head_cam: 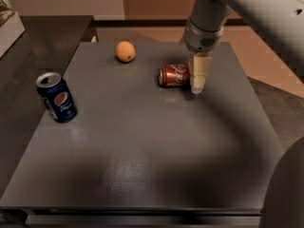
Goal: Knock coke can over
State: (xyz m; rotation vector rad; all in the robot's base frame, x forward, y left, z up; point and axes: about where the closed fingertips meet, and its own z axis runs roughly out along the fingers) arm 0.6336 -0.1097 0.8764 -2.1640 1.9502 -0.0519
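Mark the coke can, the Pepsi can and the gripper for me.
coke can [172, 75]: camera view, red side wall; the can lies on its side.
Pepsi can [59, 101]: camera view, blue side wall at the logo.
gripper [196, 85]: camera view, lower tip, at one end of the coke can.

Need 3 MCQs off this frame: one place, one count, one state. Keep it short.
1. The gripper is: A) at one end of the dark-red aluminium Coca-Cola can; B) over the blue Pepsi can; C) near the front edge of the dark grey table.
2. Cans on the table: A) one; B) two; C) three.
3. The Coca-Cola can is: A) upright; B) on its side; C) lifted.
Key: 1 A, the gripper hangs at that can's end. 2 B, only the Coca-Cola and Pepsi cans show. 3 B, its body lies lengthwise on the table.
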